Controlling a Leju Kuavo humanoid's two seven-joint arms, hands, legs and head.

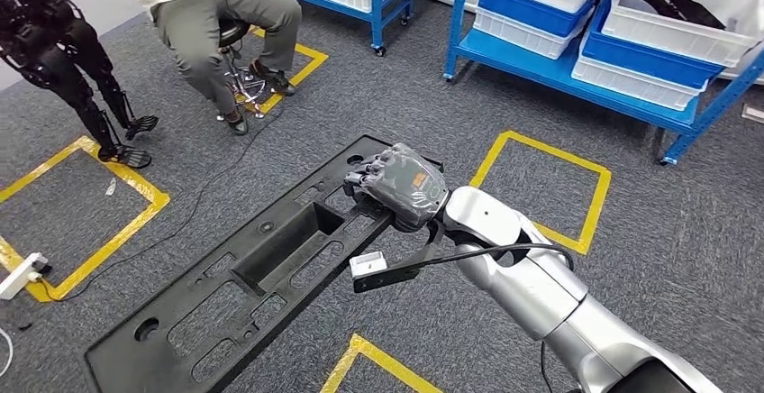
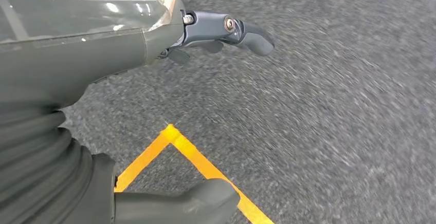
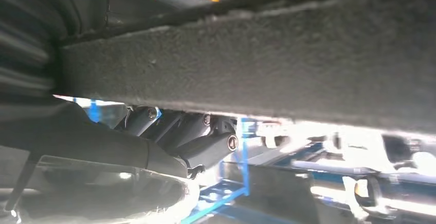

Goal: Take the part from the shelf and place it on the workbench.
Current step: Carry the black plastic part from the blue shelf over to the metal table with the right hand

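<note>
**Part off the shelf, carried over the floor, no surface reached yet**

Head view: long black part [image 1: 243, 276] gripped at one end by the right robot hand [image 1: 396, 186], held above grey carpet and yellow floor tape [image 1: 545, 190]; blue shelf [image 1: 577, 59] well behind.

Left wrist view: left robot hand [image 2: 205, 39] released, holding nothing, over carpet.

Right wrist view: fingers [image 3: 205, 149] clenched around the part's edge [image 3: 257, 64]. Placing remains, by judgement.

- I counted one long black part [image 1: 243, 276], gripped by one right hand [image 1: 396, 186].
- I saw one left hand [image 2: 226, 29].
- Two blue shelves [image 1: 559, 68] stood behind.
- One seated person [image 1: 207, 5] was there.
- One white power strip [image 1: 20, 274] lay on the floor.
</note>
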